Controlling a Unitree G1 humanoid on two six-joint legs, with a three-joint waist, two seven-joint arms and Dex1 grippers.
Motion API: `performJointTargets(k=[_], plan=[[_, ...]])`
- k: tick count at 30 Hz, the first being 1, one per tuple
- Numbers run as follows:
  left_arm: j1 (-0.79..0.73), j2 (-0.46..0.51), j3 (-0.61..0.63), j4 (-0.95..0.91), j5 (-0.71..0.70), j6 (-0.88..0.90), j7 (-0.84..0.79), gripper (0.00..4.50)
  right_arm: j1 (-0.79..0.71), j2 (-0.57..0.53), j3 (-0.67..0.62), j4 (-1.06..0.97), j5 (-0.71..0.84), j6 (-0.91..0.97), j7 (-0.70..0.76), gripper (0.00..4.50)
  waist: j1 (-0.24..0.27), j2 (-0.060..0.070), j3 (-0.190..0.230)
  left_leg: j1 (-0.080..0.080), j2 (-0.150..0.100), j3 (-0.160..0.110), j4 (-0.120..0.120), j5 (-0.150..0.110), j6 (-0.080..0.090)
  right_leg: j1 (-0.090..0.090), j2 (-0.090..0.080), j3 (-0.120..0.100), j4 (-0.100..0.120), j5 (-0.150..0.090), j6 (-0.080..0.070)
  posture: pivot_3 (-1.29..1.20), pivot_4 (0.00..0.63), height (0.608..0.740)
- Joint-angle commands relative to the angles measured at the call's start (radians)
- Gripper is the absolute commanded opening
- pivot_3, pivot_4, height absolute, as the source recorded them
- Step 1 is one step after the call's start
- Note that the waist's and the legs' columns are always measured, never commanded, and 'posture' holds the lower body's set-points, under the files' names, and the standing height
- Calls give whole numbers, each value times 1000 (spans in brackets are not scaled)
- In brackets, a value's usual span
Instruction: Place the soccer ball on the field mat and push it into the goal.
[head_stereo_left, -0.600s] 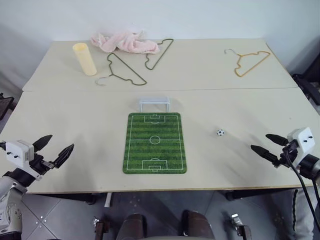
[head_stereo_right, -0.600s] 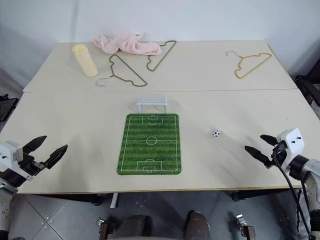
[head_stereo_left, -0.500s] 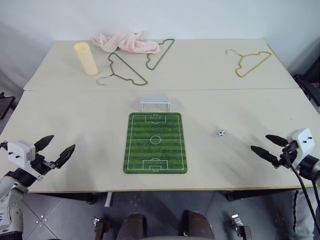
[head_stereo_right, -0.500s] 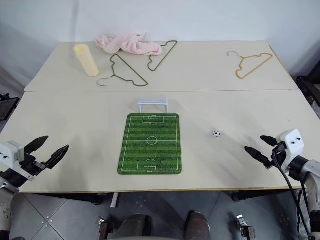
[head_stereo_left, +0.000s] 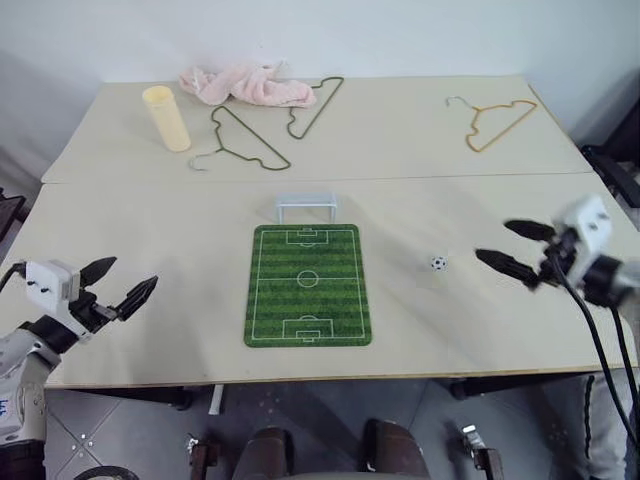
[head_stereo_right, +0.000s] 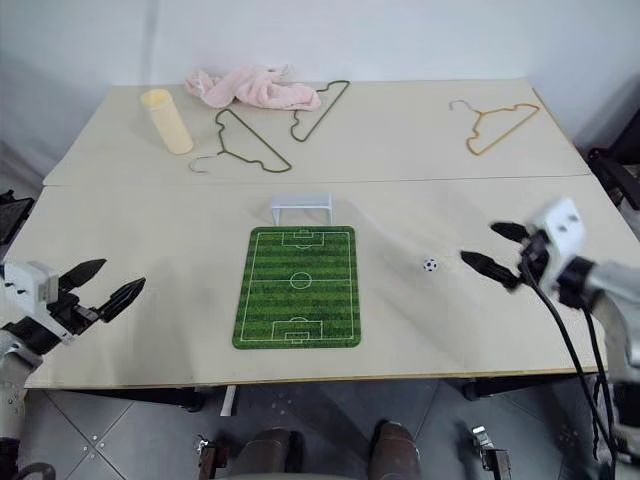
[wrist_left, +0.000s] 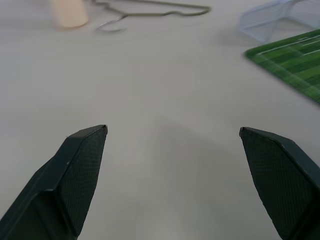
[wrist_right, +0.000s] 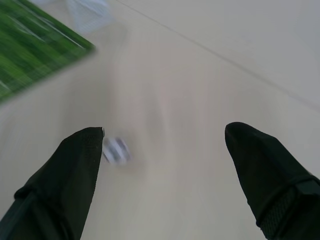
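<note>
The tiny black-and-white soccer ball (head_stereo_left: 438, 263) rests on the bare table to the right of the green striped field mat (head_stereo_left: 308, 284). The small white goal (head_stereo_left: 306, 207) stands at the mat's far end. My right gripper (head_stereo_left: 508, 248) is open and hovers just right of the ball, apart from it; the right wrist view shows the ball (wrist_right: 116, 150) close beside one fingertip (wrist_right: 85, 150). My left gripper (head_stereo_left: 118, 281) is open over the table's near left, well away from the mat, with nothing between its fingers.
On the far table lie a pink cloth (head_stereo_left: 243, 83), a cream cylinder (head_stereo_left: 166, 117), two dark wire hangers (head_stereo_left: 245, 140) and a yellow hanger (head_stereo_left: 495, 122). A seam (head_stereo_left: 300, 180) joins the two tabletops behind the goal.
My right gripper has moved left and away from the near edge, closing in on the ball. The left gripper has shifted slightly. Ball, mat and goal have stayed put.
</note>
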Motion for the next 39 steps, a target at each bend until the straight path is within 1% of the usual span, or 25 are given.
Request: performJointTargets(k=[1, 2, 4, 7, 9, 11, 15, 21, 24, 26, 31, 32, 35, 39], plan=[[-24, -1, -12, 10, -21, -70, -89, 4500, -108, -2, 146, 50, -61, 38, 74, 4060, 1, 0, 0, -1, 0, 0, 0, 0, 0, -1, 0, 0, 0, 0, 0, 0, 150, 740], [-28, -3, -20, 20, -16, -84, -104, 4500, -144, 3, 178, 86, -82, 31, 87, 4060, 2, 0, 0, -2, 0, 1, 0, 0, 0, -3, 0, 0, 0, 0, 0, 0, 150, 740], [-20, -4, -36, 28, -24, -112, -168, 4500, -194, 11, 222, 171, -126, -22, 111, 4060, 2, 0, 0, -11, 0, 1, 2, 0, 0, -11, 0, 0, 0, 0, 0, 0, 150, 740], [-2, -5, -46, 28, -27, -136, -219, 4500, -243, 15, 264, 285, -180, -109, 152, 4060, 0, 0, 0, -13, -1, 1, 2, -1, 0, -11, 0, -1, -1, 0, 0, 0, 150, 740], [15, -10, -52, 19, -56, -146, -283, 4500, -264, 13, 283, 348, -207, -145, 179, 4060, -1, -1, 0, -13, -1, 2, 1, -1, 1, -11, 0, -1, -1, 0, 0, 0, 150, 740], [32, -16, -46, 15, -66, -160, -307, 4500, -278, 9, 299, 405, -235, -180, 212, 4060, -2, -1, 0, -12, 0, 2, 1, -1, 1, -11, 0, -1, -1, 0, 0, 0, 150, 740], [55, -24, -37, 3, -73, -164, -312, 4500, -292, 20, 318, 486, -272, -239, 259, 4060, -3, -1, 0, -12, 0, 3, 4, -1, 0, -11, 0, 0, 1, 0, 0, 0, 150, 740], [48, -32, -45, 6, -70, -169, -297, 4500, -355, 88, 325, 625, -317, -319, 263, 4060, -12, -1, 0, -12, 1, 3, 8, -1, 1, -11, 0, 1, 3, 1, 0, 0, 150, 740], [30, -33, -44, 10, -69, -168, -287, 4500, -376, 112, 321, 666, -328, -338, 265, 3452, -23, -1, 0, -12, 1, 3, 8, -1, 1, -11, 1, 1, 3, 1, 0, 0, 150, 740], [26, -32, -45, 12, -69, -166, -287, 4500, -383, 121, 318, 683, -334, -352, 266, 2805, -25, -1, 0, -11, 1, 3, 8, -1, 1, -11, 1, 1, 3, 1, 0, 0, 150, 740], [21, -33, -46, 21, -66, -173, -291, 4500, -370, 132, 304, 672, -329, -361, 266, 1020, -26, -1, 0, -11, 1, 3, 9, -1, 1, -10, 1, 2, 4, 1, 0, 0, 150, 740], [23, -34, -49, 20, -67, -174, -297, 4500, -367, 131, 299, 659, -325, -356, 266, 800, -26, -1, 0, -11, 1, 3, 9, -1, 1, -10, 1, 2, 4, 1, 0, 0, 150, 740], [29, -37, -56, 19, -67, -181, -312, 4500, -352, 123, 285, 603, -312, -339, 273, 806, -26, -1, 0, -11, 1, 3, 10, -1, 1, -10, 1, 2, 4, 1, -1, 0, 150, 740], [38, -37, -65, 24, -68, -199, -354, 4500, -330, 106, 255, 420, -267, -265, 279, 806, -26, 0, 1, -12, 1, 3, 9, -1, 1, -11, 1, 2, 4, 1, -1, 0, 150, 740]])
